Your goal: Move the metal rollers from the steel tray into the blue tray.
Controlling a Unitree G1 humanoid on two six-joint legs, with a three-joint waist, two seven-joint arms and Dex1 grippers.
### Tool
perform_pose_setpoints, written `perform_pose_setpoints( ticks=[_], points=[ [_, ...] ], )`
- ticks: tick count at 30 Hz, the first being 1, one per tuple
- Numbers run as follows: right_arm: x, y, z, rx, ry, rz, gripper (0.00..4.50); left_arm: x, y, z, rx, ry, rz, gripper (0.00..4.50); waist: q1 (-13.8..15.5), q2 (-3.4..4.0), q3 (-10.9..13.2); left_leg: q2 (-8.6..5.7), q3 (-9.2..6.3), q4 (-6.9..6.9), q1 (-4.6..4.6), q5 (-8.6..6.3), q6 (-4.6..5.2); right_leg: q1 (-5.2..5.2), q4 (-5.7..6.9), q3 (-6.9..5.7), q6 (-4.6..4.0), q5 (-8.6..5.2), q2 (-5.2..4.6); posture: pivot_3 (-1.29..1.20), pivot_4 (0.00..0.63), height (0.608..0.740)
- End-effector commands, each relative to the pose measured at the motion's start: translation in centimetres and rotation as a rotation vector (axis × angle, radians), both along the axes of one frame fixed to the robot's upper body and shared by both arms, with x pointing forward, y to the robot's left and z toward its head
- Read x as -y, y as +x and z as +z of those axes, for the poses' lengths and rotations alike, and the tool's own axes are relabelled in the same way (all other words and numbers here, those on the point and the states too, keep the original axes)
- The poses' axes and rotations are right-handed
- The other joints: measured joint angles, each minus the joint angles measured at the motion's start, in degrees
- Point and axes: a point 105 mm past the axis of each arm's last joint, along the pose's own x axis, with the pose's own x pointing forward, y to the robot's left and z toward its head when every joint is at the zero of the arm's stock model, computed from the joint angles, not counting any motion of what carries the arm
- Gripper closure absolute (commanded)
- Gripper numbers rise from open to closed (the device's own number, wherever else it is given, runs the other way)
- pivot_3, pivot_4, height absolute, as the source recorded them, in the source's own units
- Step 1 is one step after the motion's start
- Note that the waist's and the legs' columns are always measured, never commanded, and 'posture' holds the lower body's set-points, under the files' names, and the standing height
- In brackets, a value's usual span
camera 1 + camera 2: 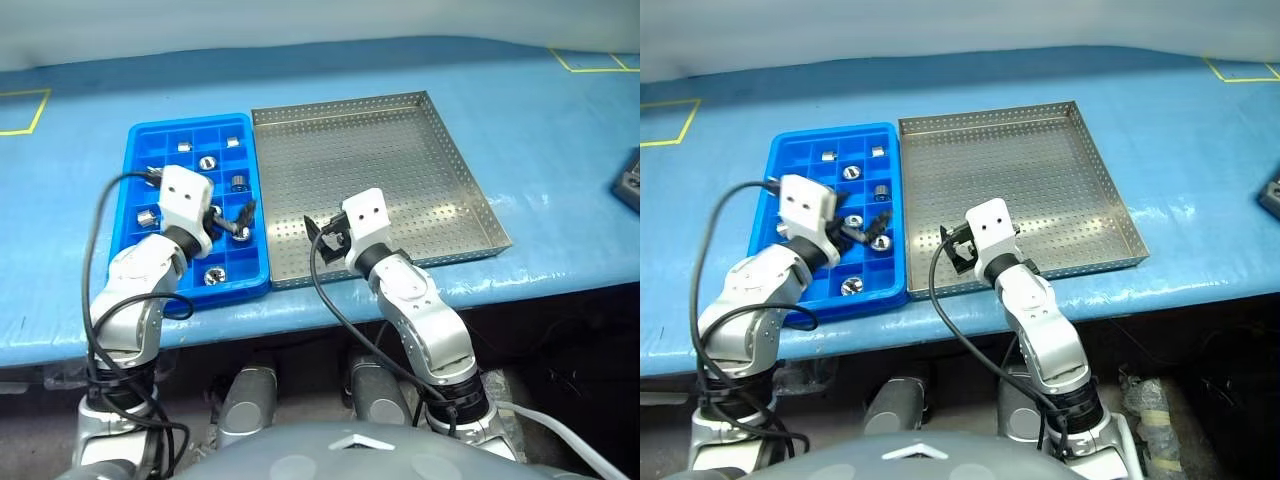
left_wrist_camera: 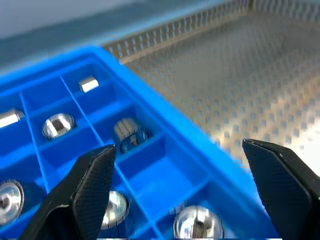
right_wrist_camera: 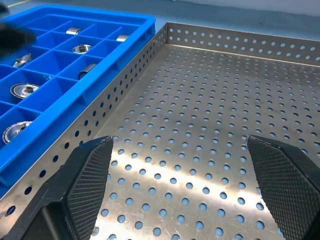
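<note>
While the left gripper [image 1: 232,218] hangs wide and empty over the blue tray [image 1: 143,144], the rollers [image 1: 207,162] lie one to a compartment there. Further right, the steel tray [image 1: 467,178] looks bare, the right gripper [image 1: 322,235] spread wide over its near edge, holding nothing. Rollers look hard, dense and slick; pinch across the round sides, squarely, or they may squirt out.

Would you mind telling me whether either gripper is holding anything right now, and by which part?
Nothing is held: the left gripper and the right gripper are both open and empty.
</note>
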Motion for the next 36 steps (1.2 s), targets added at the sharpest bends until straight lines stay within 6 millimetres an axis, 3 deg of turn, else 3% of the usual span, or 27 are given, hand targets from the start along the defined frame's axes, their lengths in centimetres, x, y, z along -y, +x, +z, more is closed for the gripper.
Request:
perform_pose_setpoints(
  ticks=[1,14,24,36],
  points=[
    [-0.7,0.1,1.3,0.058,0.028,0.030,0.00,-1.9,-1.2,1.3,0.111,-0.019,0.135,0.07,-0.13,-0.01,0.00,0.00,0.00,-0.01,0.00,0.00,0.00,0.00,0.01,0.00,0.01,0.01,0.00,0.03,0.150,0.740],
    [0.9,-0.2,0.5,0.064,0.002,0.065,0.00,-1.5,-4.9,-3.4,0.045,-0.035,0.267,0.07,1.81,-0.06,0.00,-0.01,-0.05,0.07,-0.01,0.00,0.01,0.08,-0.02,-0.04,-0.08,-0.05,0.00,0.10,0.150,0.740],
    [1.1,-0.2,0.1,0.057,-0.012,0.074,0.00,0.2,-5.0,-4.8,-0.027,-0.013,0.194,0.07,1.90,-0.07,0.00,-0.02,-0.05,0.02,-0.06,0.00,0.01,0.04,-0.04,-0.06,-0.12,-0.07,-0.01,0.15,0.150,0.740],
    [1.4,0.1,-0.2,0.056,-0.030,0.056,0.00,0.6,-5.1,-5.3,-0.059,-0.009,0.175,0.07,2.83,-0.08,0.01,-0.02,-0.06,0.01,-0.13,0.00,0.01,-0.03,-0.04,-0.08,-0.13,-0.08,-0.01,0.16,0.150,0.740]
  ],
)
